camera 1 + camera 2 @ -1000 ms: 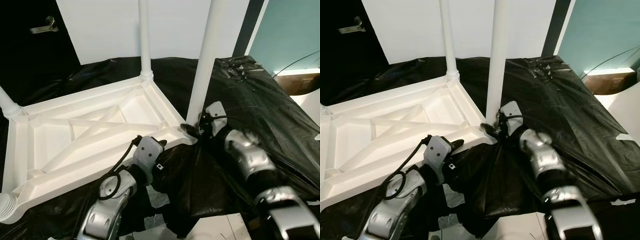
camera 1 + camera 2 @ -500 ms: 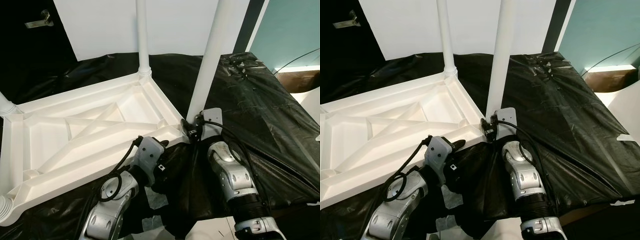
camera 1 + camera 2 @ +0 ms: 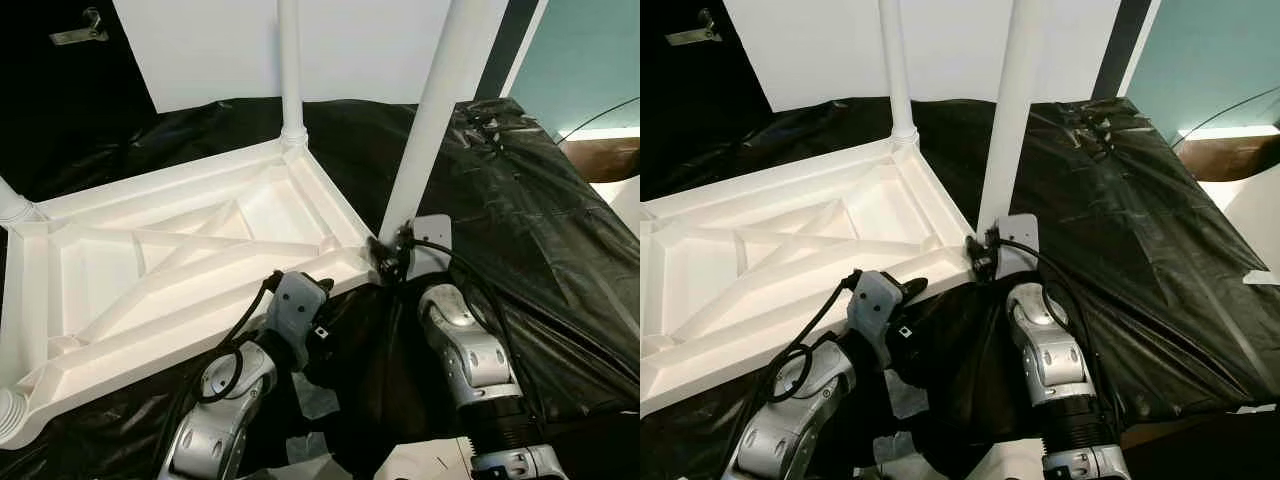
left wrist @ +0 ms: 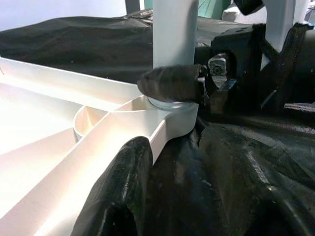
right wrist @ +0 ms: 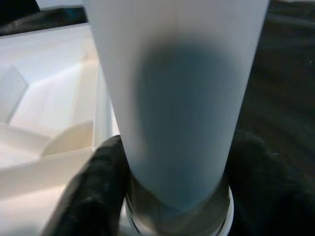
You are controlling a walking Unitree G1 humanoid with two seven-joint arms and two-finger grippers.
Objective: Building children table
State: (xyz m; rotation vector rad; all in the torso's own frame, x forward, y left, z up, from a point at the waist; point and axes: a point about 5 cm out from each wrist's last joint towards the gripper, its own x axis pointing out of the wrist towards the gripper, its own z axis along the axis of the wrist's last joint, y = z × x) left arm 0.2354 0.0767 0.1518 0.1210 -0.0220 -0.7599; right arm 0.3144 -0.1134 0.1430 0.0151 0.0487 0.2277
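A white plastic children's tabletop is lying upside down on black plastic sheeting, its ribbed underside facing up. White legs are standing in its corners: one at the far corner, one at the near right corner, and stubs showing at the far left and near left.

The right gripper is clasping the near right leg at its base, just above the corner socket; in the right wrist view its black fingers are pressing against both sides of the leg.

The left gripper is sitting at the near edge of the tabletop, just left of that corner. In the left wrist view one of its fingers is lying against the tabletop's rim, but how wide its fingers are set cannot be told.
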